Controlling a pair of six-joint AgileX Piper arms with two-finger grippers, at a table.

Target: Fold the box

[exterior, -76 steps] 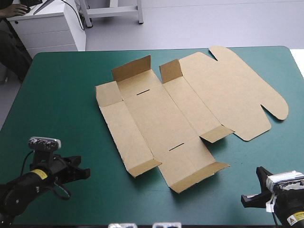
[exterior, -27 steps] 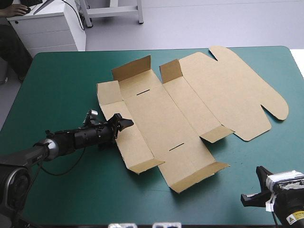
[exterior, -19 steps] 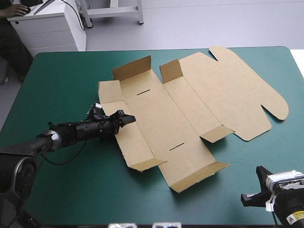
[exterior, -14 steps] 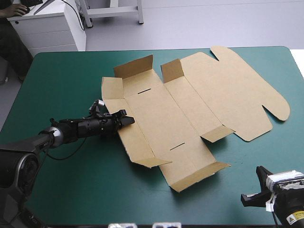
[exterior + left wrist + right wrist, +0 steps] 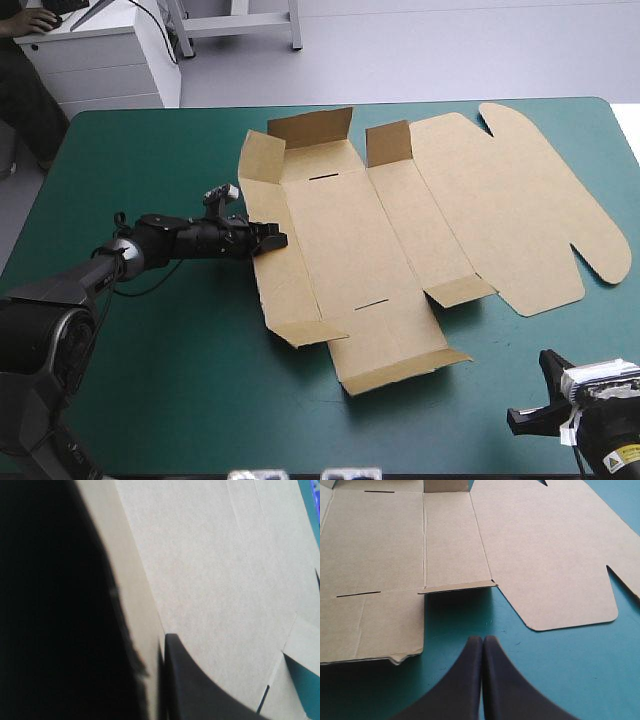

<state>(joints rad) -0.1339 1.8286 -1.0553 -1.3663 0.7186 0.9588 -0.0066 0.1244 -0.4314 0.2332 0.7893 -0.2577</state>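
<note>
My left fingers [image 5: 200,695] are clamped on the box [image 5: 370,230], all but together with only the thin brown board between them. They pinch the outer edge of the long side panel [image 5: 278,275], roughly midway along it. My right fingers [image 5: 470,680] are pressed together into one point and hold nothing. They sit over the bare teal-green table [image 5: 150,150], apart from the board, whose near end lies just ahead of them. I judge the folding barely begun. Beyond my left fingers the sheet spreads almost flat across the middle of the table. The base and both long panels lie open, and the big lid panel [image 5: 520,200] with its rounded ears lies flat on the far side of the sheet from my left fingers. The only shape so far is in the creased flaps: two far end flaps [image 5: 312,127] stand partly raised, and two small near tabs [image 5: 305,333] tip up a little. I cannot tell whether the panel I grip has come off the table at all. As I see it, both long walls have yet to be stood up, the corner tabs turned in, and the end walls folded over and tucked into the slots.
</note>
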